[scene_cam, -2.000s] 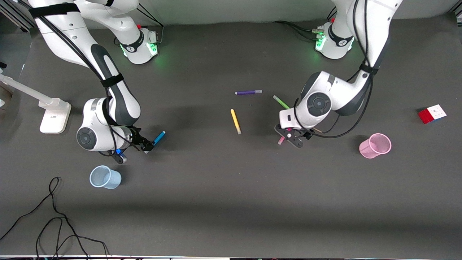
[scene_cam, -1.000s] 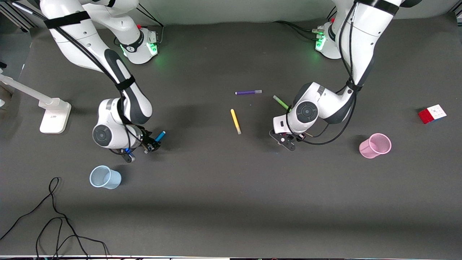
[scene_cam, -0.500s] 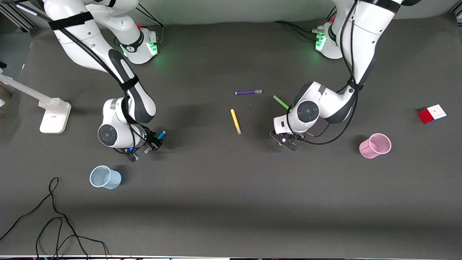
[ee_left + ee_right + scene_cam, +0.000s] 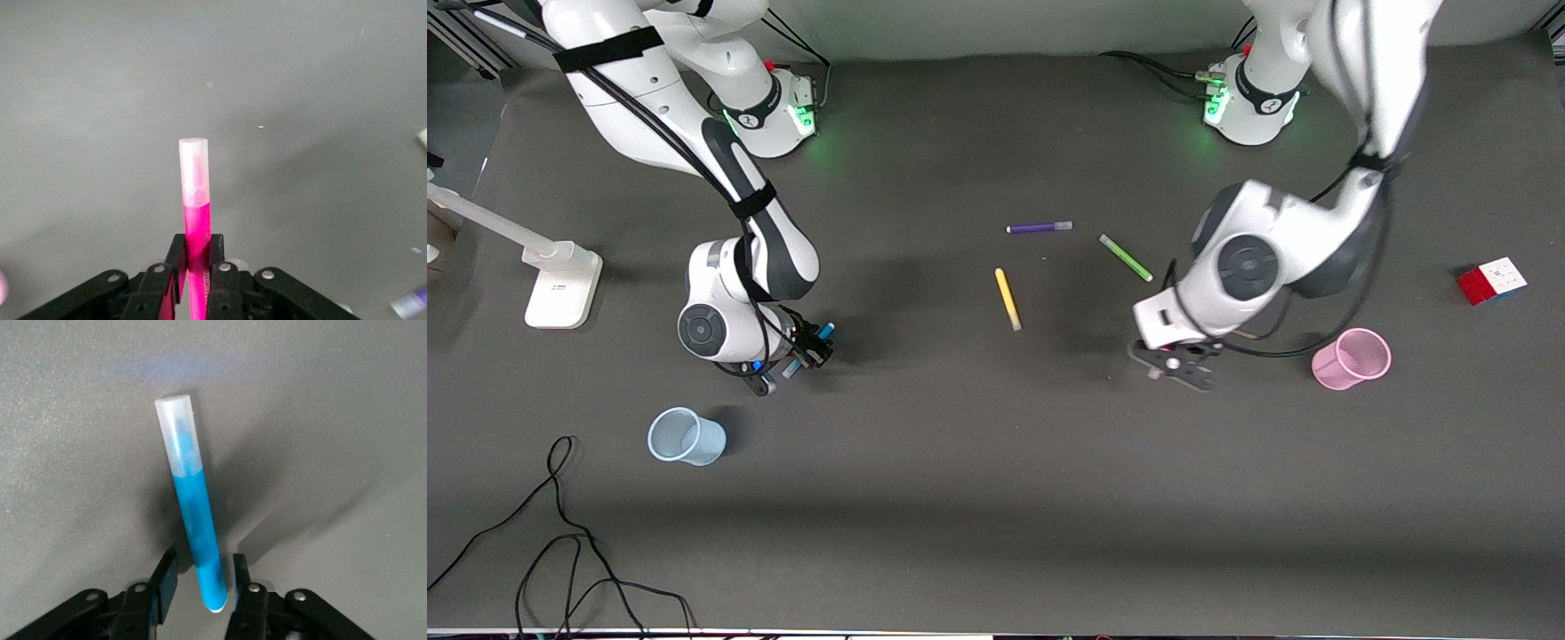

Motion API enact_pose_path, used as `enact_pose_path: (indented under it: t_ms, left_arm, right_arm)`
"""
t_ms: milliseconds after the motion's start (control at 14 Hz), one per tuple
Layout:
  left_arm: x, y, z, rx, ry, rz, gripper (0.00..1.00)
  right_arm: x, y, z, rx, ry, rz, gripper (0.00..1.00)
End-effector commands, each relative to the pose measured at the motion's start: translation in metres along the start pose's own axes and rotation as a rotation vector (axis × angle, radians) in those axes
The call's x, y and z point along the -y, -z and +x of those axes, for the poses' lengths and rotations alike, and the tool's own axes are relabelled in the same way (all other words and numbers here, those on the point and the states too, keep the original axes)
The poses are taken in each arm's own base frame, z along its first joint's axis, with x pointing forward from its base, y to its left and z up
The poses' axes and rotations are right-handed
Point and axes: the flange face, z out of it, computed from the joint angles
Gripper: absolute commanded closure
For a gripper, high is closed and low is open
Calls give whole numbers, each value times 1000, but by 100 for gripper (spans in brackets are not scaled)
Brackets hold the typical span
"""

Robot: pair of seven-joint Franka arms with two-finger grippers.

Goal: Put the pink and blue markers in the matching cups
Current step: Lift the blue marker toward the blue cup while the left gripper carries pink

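With the left claw clamping the pink marker, centre it over the pink cup before release; the right claw stands narrowly apart around the blue marker.

The right gripper shows as two black fingers rising from its dark body at the edge of the picture. Between them stands the blue marker, its blue end low in the gap and its pale, frosted cap pointing away from the camera. A gap shows on each side of the marker, so the fingers stand apart from it and do not press it. The marker leans a little to one side. It lies on the dark grey table, where it casts a soft shadow beside it.
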Motion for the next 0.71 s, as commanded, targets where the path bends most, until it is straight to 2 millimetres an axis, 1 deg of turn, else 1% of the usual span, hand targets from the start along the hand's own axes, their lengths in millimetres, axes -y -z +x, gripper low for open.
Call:
enact_pose_path:
  t_ms: [0,71,143,214,286,357,429,500,571,643]
  left_arm:
    - [33,69,-15,39,92,-13,100]
    - [56,85,-24,58,131,-13,100]
    - [73,101,-34,67,161,-11,100]
    - [94,113,-44,74,199,-12,100]
    - [117,127,-55,76,237,-12,100]
    - [139,136,-64,83,277,-17,100]
    - [165,145,-76,92,323,-22,100]
    - [189,150,-87,103,354,-25,100]
    - [208,149,-96,110,383,-25,100]
    - [227,149,-104,108,413,-27,100]
  right_arm:
    - [2,-3,-13,7,-23,10,58]
    - [2,-4,-13,8,-23,7,58]
    - [0,-7,-14,11,-23,0,60]
    - [-1,-7,-14,11,-23,0,66]
    - [-1,-8,-14,12,-23,-1,74]
    - [-1,-9,-17,12,-19,-4,86]
    - [-2,-9,-17,14,-19,-7,100]
    - [-4,-10,-16,17,-22,-12,100]
    - [-5,-3,-17,21,-21,-8,100]
    - [-10,9,-11,31,-31,-8,100]
